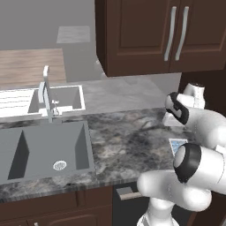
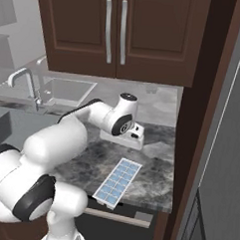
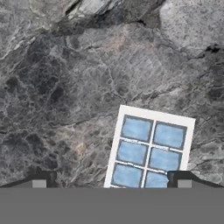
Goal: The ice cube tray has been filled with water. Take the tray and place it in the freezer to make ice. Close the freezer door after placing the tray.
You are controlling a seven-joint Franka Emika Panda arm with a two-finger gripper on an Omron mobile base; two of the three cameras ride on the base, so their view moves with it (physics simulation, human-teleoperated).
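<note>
Hand view: one ice cube tray (image 3: 149,151), six water cells (image 3: 136,128) visible, hand (image 3: 111,180) spread wide.

The surface (image 2: 154,168) is grey stone, mottled and veined in dark charcoal with paler cloudy patches. On it, the ice cube tray (image 2: 117,182) is white, gridded into square cells where the water (image 3: 136,128) shows pale blue. The upper cabinets (image 2: 116,32) are deep brown wood with silvery bar handles. Over at nine o'clock, the sink (image 1: 46,150) is flat mid-grey, its faucet (image 1: 46,95) a lighter metallic grey. The arm (image 2: 51,143) is glossy white with black bands at the joints.
</note>
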